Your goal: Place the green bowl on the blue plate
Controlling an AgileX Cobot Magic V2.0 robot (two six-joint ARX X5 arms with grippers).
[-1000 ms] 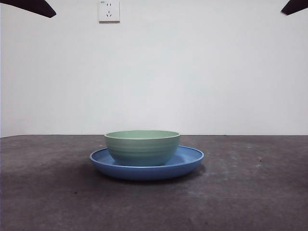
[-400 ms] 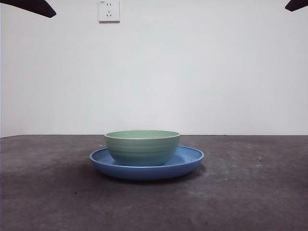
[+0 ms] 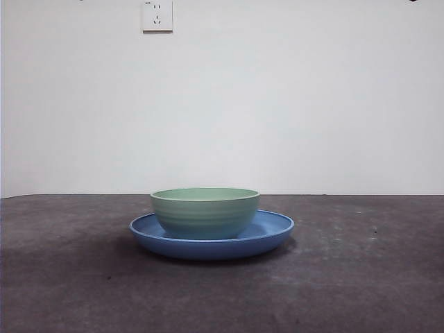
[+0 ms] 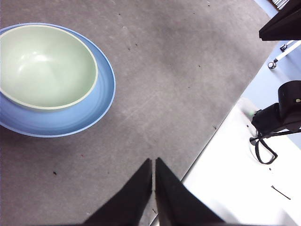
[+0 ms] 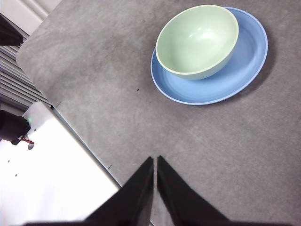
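The green bowl [image 3: 205, 211] sits upright inside the blue plate [image 3: 274, 232], off-centre toward one side of the rim, so placement looks done. Plate rests flat on the grey worktop [image 3: 361, 277]. Left gripper [image 4: 154, 162] and right gripper [image 5: 155, 160] both hang well apart from the dishes, jaws pressed together, empty, likely parked. White wall socket [image 3: 157, 15] behind; no readable writing or brand anywhere.

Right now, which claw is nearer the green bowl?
Left, by a little: the green bowl looks larger in its wrist view. Left claw and right claw both hang shut above the table, well clear of it.
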